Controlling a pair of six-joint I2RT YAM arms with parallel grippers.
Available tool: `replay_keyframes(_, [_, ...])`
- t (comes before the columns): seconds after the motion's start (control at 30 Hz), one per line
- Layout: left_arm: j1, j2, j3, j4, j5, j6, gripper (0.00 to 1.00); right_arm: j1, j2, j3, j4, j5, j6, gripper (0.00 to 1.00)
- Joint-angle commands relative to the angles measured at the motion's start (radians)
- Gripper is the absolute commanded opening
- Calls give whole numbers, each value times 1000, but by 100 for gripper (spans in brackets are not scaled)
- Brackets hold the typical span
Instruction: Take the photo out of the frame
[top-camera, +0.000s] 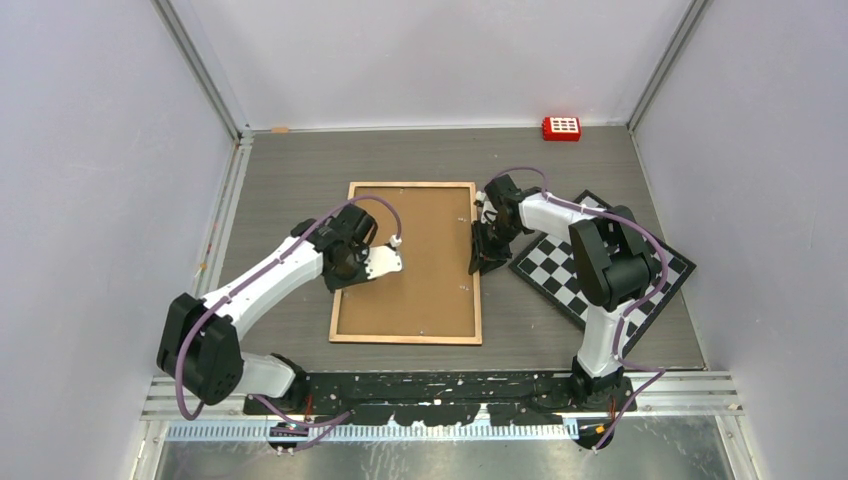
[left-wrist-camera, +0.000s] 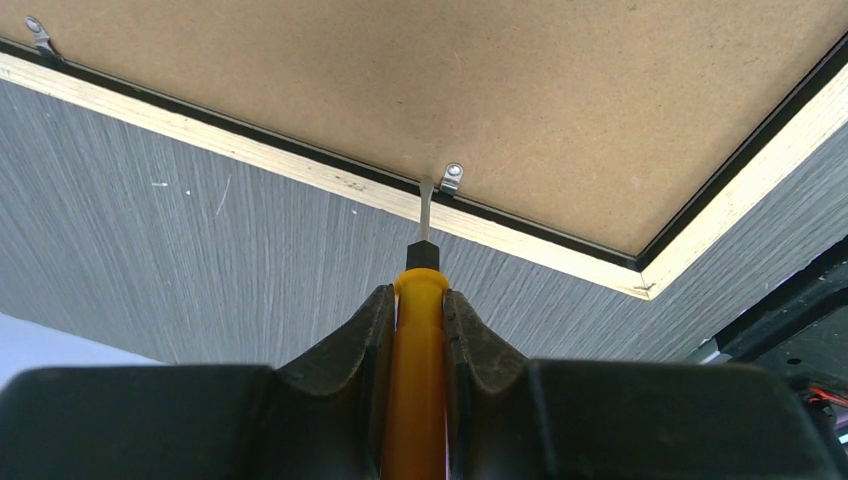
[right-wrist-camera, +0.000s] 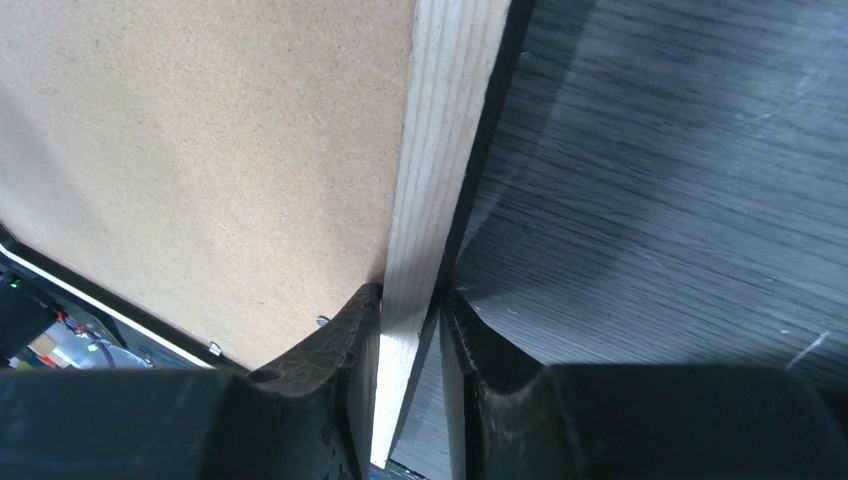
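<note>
**Frame (top-camera: 405, 186) back-up on the table (top-camera: 290, 170): blade at the clip, right rim straddled.**

The left gripper (left-wrist-camera: 420, 300) clenches the orange screwdriver (left-wrist-camera: 420, 390), with its blade set beside a metal clip (left-wrist-camera: 452, 178) on the left rim. We judge this is to swing the clip off the backing board (top-camera: 420, 260). The photo lies hidden under that board (we see none of it). The right gripper (right-wrist-camera: 410, 300) straddles the pale right rim, presumably to steady the frame, though we cannot tell whether it is actually clamped.
</note>
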Motion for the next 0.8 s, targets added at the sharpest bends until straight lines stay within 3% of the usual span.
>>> replay_keyframes(0.0, [-15, 5, -12, 24, -29, 39, 0, 13, 21, -7, 20, 52, -13, 26])
replay_keyframes(0.23, [-45, 22, -20, -7, -39, 65, 0, 12, 27, -10, 24, 52, -6, 17])
replay_keyframes(0.43, [-100, 23, -19, -53, -67, 88, 0, 13, 29, -18, 32, 47, 1, 1])
replay_keyframes(0.77, [-137, 11, -31, -95, -106, 121, 0, 16, 28, -24, 35, 38, 3, 1])
